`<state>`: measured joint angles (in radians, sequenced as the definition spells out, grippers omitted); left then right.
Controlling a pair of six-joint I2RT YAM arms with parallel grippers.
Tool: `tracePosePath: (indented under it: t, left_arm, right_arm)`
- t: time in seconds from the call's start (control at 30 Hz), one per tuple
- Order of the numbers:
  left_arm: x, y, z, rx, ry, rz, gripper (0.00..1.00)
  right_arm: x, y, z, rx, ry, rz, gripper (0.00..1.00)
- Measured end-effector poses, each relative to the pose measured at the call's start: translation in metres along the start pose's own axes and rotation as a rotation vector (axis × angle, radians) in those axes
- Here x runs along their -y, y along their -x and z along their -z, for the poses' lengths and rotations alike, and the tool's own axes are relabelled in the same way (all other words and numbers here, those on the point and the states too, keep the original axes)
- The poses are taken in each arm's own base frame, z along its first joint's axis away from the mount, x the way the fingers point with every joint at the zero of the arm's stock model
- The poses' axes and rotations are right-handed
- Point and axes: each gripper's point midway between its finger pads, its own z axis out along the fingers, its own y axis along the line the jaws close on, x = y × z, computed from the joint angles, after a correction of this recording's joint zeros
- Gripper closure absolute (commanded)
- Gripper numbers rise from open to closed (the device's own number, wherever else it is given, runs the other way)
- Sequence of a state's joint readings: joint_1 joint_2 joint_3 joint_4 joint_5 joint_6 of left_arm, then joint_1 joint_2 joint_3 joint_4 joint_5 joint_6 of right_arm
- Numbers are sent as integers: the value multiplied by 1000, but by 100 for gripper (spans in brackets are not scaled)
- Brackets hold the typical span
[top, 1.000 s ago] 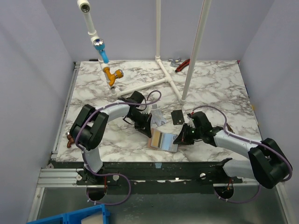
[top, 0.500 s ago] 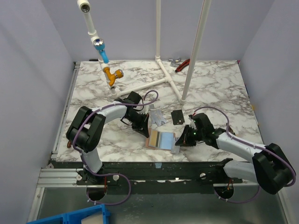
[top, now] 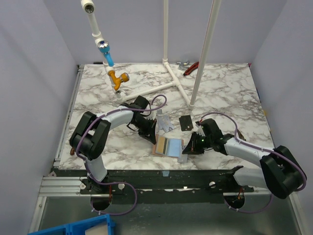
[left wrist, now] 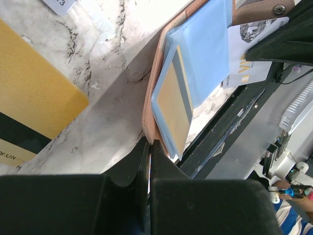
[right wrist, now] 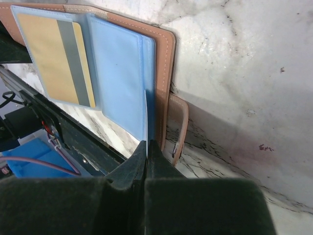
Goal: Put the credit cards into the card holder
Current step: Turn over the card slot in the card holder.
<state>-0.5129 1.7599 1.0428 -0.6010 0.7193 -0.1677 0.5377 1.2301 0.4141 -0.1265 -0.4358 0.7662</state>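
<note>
Top external: shows one card holder (top: 168, 146) open at the near edge of the surface (top: 234, 93), pinched at its left end: left claw (left wrist: 149, 147) closed on its left rim, right claw (right wrist: 146, 149) closed on a white card at its right. Judged early: one sleeved gold card (right wrist: 51, 51) in; at least four out: loose gold card (left wrist: 34, 93), black card (top: 186, 122), white card (left wrist: 254, 49), pale card (top: 165, 122).

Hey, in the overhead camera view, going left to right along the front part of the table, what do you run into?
The left gripper → the open card holder, pinched at its left end → the right gripper.
</note>
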Motion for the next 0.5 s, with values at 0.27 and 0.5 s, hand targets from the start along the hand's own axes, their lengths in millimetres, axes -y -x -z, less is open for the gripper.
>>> tracePosePath:
  t: [0.27, 0.5]
  left_arm:
    - [2, 1, 0, -2, 3, -12, 100]
    - [2, 1, 0, -3, 3, -16, 100]
  right_arm:
    - [-2, -2, -3, -22, 19, 12, 99]
    - [-4, -3, -4, -32, 33, 24, 99]
